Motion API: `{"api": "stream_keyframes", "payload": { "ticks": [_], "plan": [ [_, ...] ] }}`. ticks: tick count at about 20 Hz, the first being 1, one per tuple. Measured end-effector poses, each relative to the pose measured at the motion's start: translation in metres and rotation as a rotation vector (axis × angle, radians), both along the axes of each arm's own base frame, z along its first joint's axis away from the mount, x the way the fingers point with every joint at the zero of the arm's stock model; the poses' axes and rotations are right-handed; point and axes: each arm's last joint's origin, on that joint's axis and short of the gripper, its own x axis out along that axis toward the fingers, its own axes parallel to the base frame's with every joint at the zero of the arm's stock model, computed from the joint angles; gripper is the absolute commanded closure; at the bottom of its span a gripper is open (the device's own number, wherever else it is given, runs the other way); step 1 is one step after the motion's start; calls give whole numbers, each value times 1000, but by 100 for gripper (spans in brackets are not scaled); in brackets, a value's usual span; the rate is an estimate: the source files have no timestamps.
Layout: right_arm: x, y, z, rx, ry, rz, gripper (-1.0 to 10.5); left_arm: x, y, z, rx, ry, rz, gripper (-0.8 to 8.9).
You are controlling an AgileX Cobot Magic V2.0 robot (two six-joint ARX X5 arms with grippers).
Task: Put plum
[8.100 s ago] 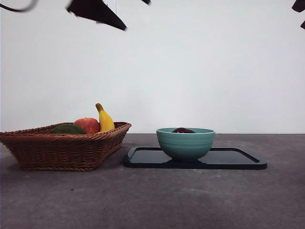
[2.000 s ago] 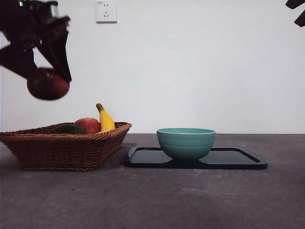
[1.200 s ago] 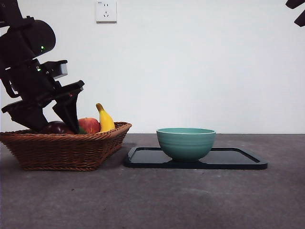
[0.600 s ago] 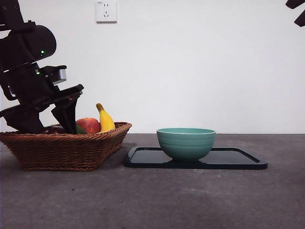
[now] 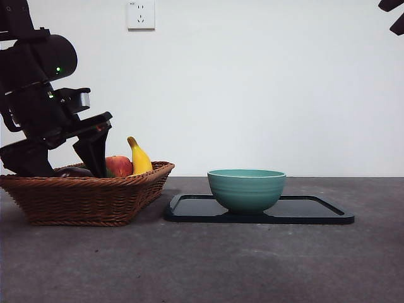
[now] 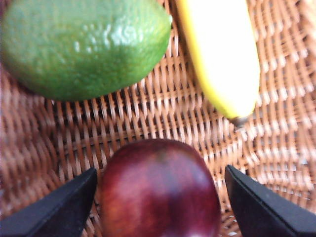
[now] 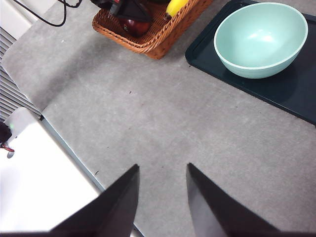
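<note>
My left gripper open around the plum in the basket at left, grey table, white wall, my right gripper open.

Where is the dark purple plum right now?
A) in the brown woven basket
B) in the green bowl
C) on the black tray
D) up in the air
A: the glossy dark purple plum sits on the brown woven wicker basket, between the open jaws of the left hand, near the green oval fruit and yellow banana.
</note>
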Motion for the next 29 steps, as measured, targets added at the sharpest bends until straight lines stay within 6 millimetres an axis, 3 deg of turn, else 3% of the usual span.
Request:
{"api": "stream_keyframes", "payload": {
  "ticks": [8,13,17,20,24,29],
  "plan": [
    [0,0,0,1,-3,0,793,-30,6,69,-62,-200,-13,412],
    [2,1,2,8,-26,0,793,-72,7,118,-269,-285,-164,412],
    [3,1,3,14,-43,0,793,-110,13,144,-342,-305,-229,412],
    [3,1,3,16,-45,-1,793,-135,18,152,-346,-276,-253,412],
    [3,1,3,16,-45,-2,793,-163,22,148,-304,-157,-300,413],
    [3,1,3,15,-45,-3,793,-171,21,146,-274,-133,-363,413]
  ]
}}
